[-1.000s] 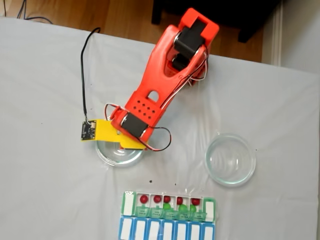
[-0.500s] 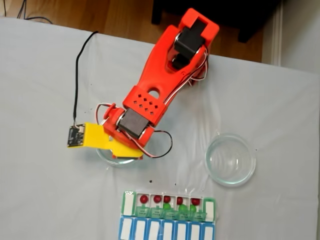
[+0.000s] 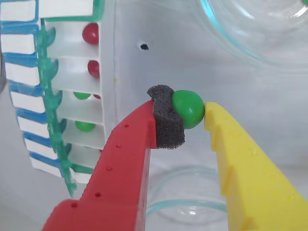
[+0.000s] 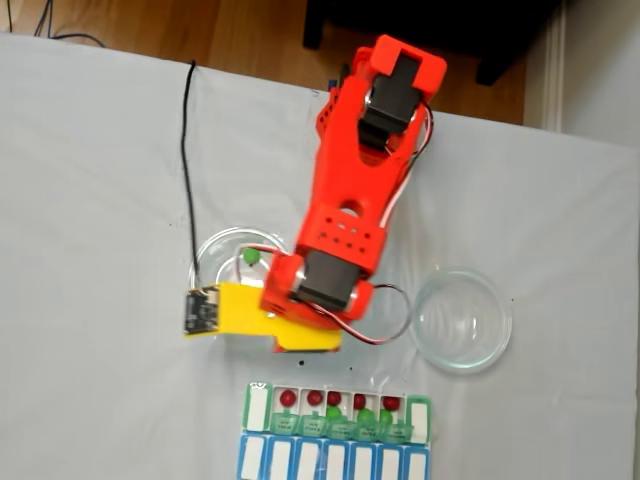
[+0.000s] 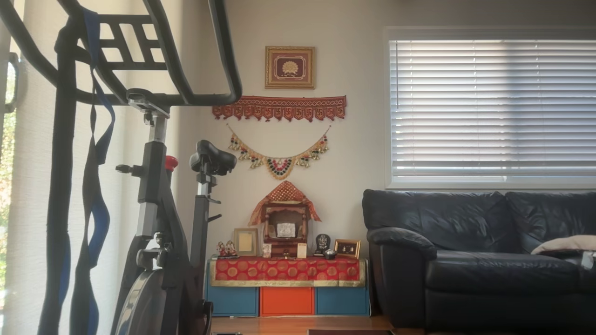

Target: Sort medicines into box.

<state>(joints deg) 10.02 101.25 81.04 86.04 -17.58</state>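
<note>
Between the fingertips of the gripper (image 3: 195,111) sits a green ball (image 3: 188,109), clamped tight: the grey foam pad (image 3: 166,118) on the red finger (image 3: 126,163) presses it from the left of the wrist view, the yellow finger (image 3: 245,168) meets it from the right. Ball held clear above the white cloth (image 3: 159,67)!

Just left of that grip in the wrist view runs the box (image 3: 79,96), lids open, compartments stacked top to bottom. Two red balls (image 3: 90,33) sit in the upper cells, two green ones (image 3: 84,126) lower down. Beyond the fingertips curves the rim of a glass dish (image 3: 250,33); another dish (image 3: 185,204) shows below, between the fingers.

Out to the fixed view: the orange arm (image 4: 355,190) reaches down the table, its yellow jaw piece (image 4: 265,320) hanging just above the box (image 4: 338,412), not touching. One green ball (image 4: 250,257) lies in the left dish (image 4: 215,250), beside the arm. The right dish (image 4: 461,320) stands apart. In the box, five red balls (image 4: 288,397) line the row, with green ones (image 4: 367,415) towards its right half.
</note>
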